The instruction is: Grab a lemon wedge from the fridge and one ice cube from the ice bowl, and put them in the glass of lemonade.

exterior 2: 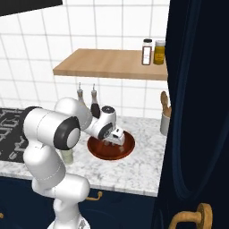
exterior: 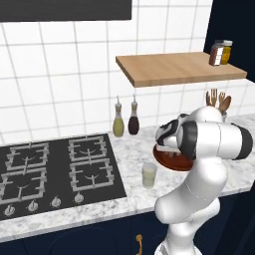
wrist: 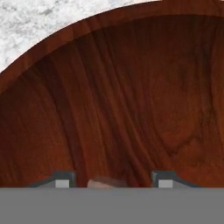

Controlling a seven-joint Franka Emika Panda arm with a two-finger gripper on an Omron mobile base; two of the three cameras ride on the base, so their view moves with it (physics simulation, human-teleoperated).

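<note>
The white marble table (exterior: 239, 172) carries the black gas hob (exterior: 55, 172) at its left, and the robot's own arm hides much of its right part in the left base view. A navy cabinet door (exterior 2: 197, 112) blocks the whole right side of the right base view. The ice bowl (exterior 2: 129, 145), reddish-brown and glossy, sits on the table below the wooden shelf (exterior 2: 107, 65); the arm covers most of it in the left base view. The end effector (exterior 2: 117, 139) reaches down inside the bowl. In the hand view its two fingertips (wrist: 61, 179) stand apart, partly open, with a small pale piece (wrist: 103, 182) low between them, cut off at the edge and too unclear to name; whether it is gripped I cannot tell. The glass of lemonade (exterior: 149, 175) stands on the table just left of the bowl, near the hob. Two slim bottles (exterior: 125, 119) stand at the wall tiles behind.
</note>
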